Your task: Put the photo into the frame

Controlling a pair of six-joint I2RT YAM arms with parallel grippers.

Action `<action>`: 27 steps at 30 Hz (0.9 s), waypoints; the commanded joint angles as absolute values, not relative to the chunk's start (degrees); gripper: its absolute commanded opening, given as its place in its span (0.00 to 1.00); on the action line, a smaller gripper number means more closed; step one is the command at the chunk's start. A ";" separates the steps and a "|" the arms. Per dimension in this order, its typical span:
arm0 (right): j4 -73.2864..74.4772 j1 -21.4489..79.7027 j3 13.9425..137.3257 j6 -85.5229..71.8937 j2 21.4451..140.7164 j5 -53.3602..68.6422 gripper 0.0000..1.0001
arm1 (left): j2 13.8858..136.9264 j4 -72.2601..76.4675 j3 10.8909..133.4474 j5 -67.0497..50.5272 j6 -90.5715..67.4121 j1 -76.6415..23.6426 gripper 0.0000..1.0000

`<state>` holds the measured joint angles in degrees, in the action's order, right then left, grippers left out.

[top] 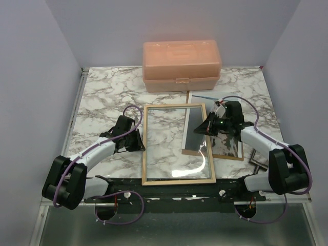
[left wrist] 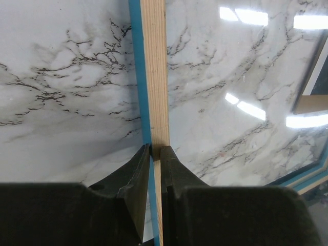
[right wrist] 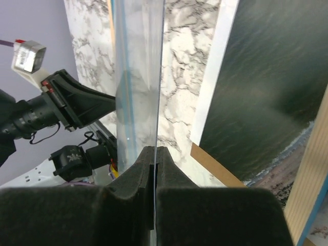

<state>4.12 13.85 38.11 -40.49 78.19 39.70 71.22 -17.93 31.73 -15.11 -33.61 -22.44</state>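
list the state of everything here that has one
frame: flat on the table, wood side up, left rim gripped
photo: face up on the backing board
clear sheet: held on edge
box: lid shut
left gripper: shut on the frame
right gripper: shut on the clear sheet

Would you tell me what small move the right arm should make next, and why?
Probably lower the right gripper slightly, laying the clear pane down into the frame: the pane is clamped in that gripper, the left gripper pins the frame's rim, and the photo lies alongside.
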 commanded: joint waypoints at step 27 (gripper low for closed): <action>2.42 15.20 39.84 -40.00 81.76 45.86 0.01 | 73.57 -19.20 30.90 -13.97 -31.68 -22.94 0.15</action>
<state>3.81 14.41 41.56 -40.49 79.44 41.85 71.57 -17.87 31.92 -15.33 -33.39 -22.46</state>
